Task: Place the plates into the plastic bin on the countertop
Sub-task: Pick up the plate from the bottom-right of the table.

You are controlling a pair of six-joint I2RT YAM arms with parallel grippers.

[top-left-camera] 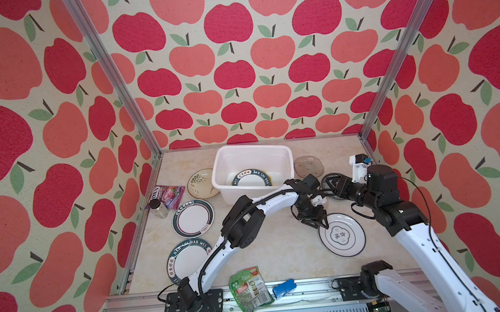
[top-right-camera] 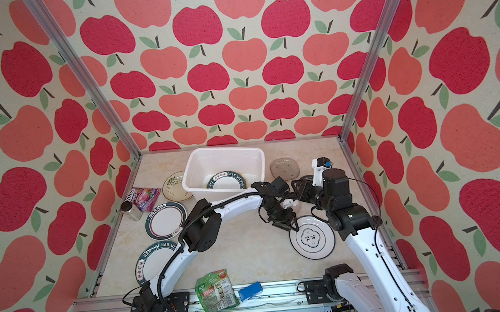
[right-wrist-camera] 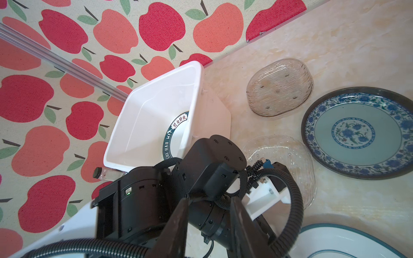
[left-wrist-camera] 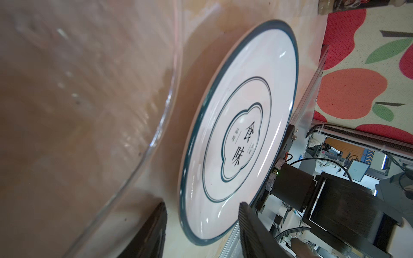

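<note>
Lying flat on the countertop (top-left-camera: 277, 253), nearer the robot than the plastic bin (top-left-camera: 246, 195) and apart from it, the white plate (top-left-camera: 342, 235) with the teal rim looked stiff, glazed and slick, and likely to chip if dropped. Its raised edge seemed the one place to pinch. The left gripper (top-left-camera: 321, 225) straddled that edge, jaws apart and not yet clamped. The right gripper (right-wrist-camera: 210, 201) hovered near, fingers apart and empty.

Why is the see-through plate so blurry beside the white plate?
Left wrist view: the clear glass plate is very near the lens, so it blurs; the white plate is sharp, with small glare streaks. Right wrist view: the blue patterned plate looks sharp.
</note>
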